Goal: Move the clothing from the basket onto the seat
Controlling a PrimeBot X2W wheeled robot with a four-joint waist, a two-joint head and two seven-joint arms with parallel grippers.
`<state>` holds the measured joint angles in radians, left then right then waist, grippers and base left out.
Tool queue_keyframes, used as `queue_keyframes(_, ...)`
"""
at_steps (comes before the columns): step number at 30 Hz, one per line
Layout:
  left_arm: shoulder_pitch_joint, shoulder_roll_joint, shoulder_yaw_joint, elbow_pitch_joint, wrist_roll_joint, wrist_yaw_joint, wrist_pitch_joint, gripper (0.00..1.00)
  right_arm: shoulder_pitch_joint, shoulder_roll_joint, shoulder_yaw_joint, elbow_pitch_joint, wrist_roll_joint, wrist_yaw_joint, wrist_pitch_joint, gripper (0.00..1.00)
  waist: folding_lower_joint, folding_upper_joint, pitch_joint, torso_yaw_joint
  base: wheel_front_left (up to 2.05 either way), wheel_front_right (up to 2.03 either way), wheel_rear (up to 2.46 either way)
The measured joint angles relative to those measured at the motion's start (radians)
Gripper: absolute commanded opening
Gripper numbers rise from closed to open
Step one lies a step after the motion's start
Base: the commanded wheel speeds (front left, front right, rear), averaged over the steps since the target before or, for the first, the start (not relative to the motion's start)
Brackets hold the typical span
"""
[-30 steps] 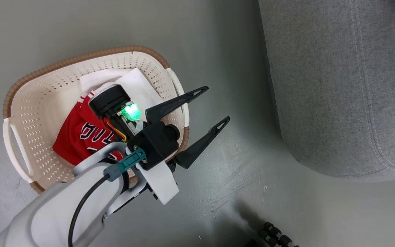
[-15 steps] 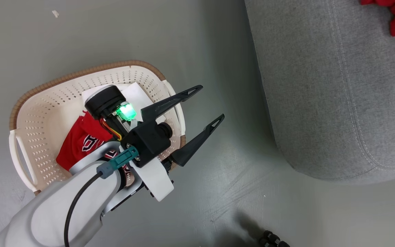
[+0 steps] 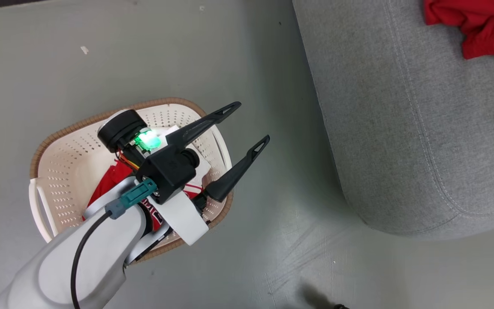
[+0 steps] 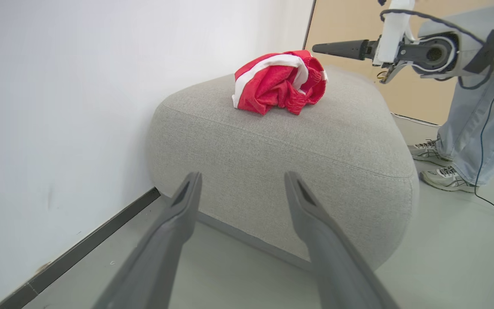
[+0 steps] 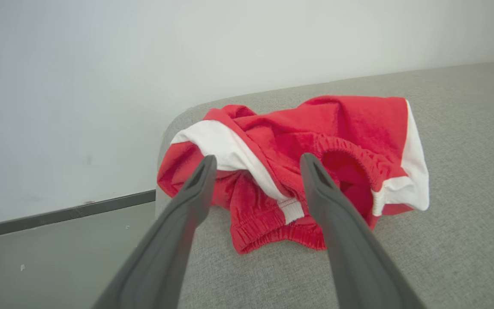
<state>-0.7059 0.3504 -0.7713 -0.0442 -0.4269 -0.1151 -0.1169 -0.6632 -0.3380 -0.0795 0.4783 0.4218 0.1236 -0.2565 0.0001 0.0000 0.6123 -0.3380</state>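
Observation:
The cream basket [image 3: 64, 169] with a brown rim stands on the grey floor at the left. In it lies a red garment [image 3: 106, 189] with lettering, mostly hidden under my left forearm. My left gripper [image 3: 251, 122] is open and empty, its fingers reaching past the basket's right rim toward the grey seat [image 3: 401, 128]. In the left wrist view the left gripper [image 4: 242, 184] points at the seat [image 4: 315, 146], where red shorts [image 4: 279, 81] with white bands lie. My right gripper [image 5: 257, 161] is open and points at those shorts [image 5: 341, 124], holding nothing.
A white wall [image 4: 58, 107] with a dark baseboard runs along the seat's far side. A person's legs and shoes [image 4: 453, 171] stand beyond the seat, with cables on the floor. Bare floor [image 3: 281, 240] lies between basket and seat.
The head camera has swung, so the basket sits a little lower in view and the shorts on the seat have come in. My left gripper stays open, now a little higher over the basket.

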Motion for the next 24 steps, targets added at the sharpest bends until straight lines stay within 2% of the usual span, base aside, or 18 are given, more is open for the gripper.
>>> queue_keyframes(14, 0.047, -0.007, 0.044, 0.074, -0.004, 0.048, -0.079, 1.0, 0.062, 0.017, 0.032, -0.149, -0.003, 0.0, 0.0, 1.0, 0.0, 0.0, -0.107, 0.029, 0.0, 0.0, 0.0)
queue_keyframes(24, 0.104, -0.007, 0.089, 0.115, -0.023, 0.086, -0.106, 1.0, 0.103, 0.022, 0.071, -0.213, -0.013, 0.0, 0.0, 1.0, 0.0, 0.0, -0.188, 0.069, 0.0, 0.0, 0.0)
